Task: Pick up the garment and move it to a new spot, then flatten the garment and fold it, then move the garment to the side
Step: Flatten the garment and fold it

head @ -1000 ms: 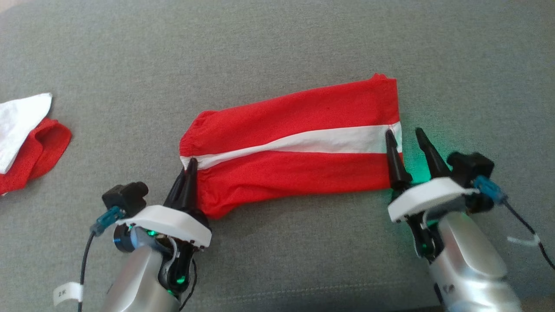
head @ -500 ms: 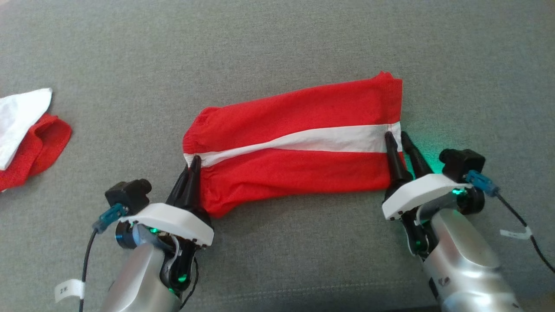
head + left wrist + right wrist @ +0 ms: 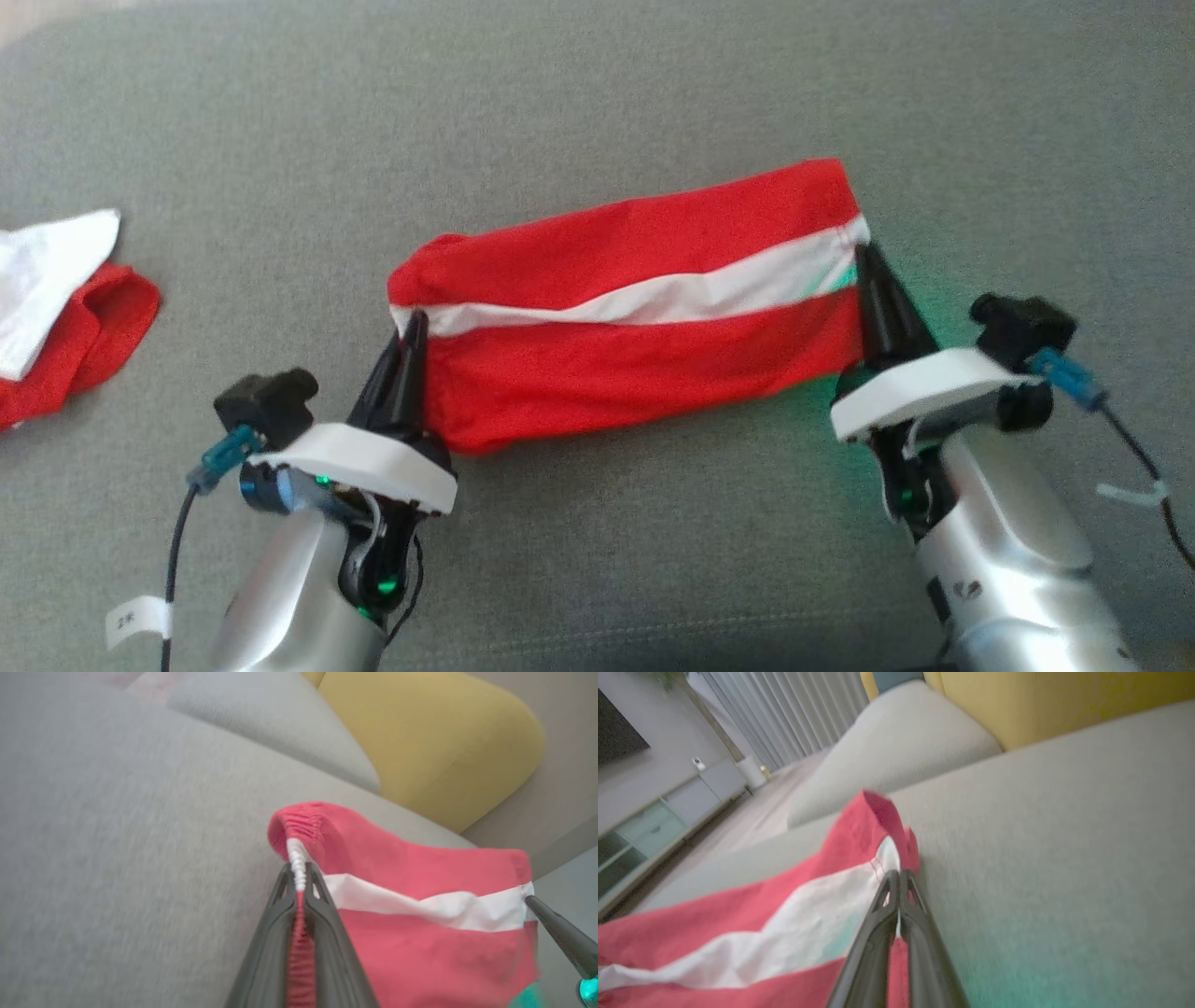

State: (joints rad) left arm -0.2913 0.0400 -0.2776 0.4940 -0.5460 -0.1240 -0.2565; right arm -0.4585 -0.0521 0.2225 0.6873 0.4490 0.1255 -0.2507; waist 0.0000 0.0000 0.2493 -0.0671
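Garment (image 3: 635,317) (red, white stripe along its length) stretched across grey sofa cushion (image 3: 597,93) between both arms. Left gripper (image 3: 412,329) clamped on gathered end at stripe; right gripper (image 3: 864,254) pinched shut on opposite hem, same stripe. Matching grip points at both ends probably meant to keep cloth taut and level for lift — right end appears raised off cushion. Second red-and-white cloth (image 3: 65,308) lies well apart, robot's far left.

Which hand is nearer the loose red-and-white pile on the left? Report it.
Left. The left hand, shut on the garment's left end, lies to the pile's right across bare cushion; the right hand pinches the garment's opposite end, farther right.
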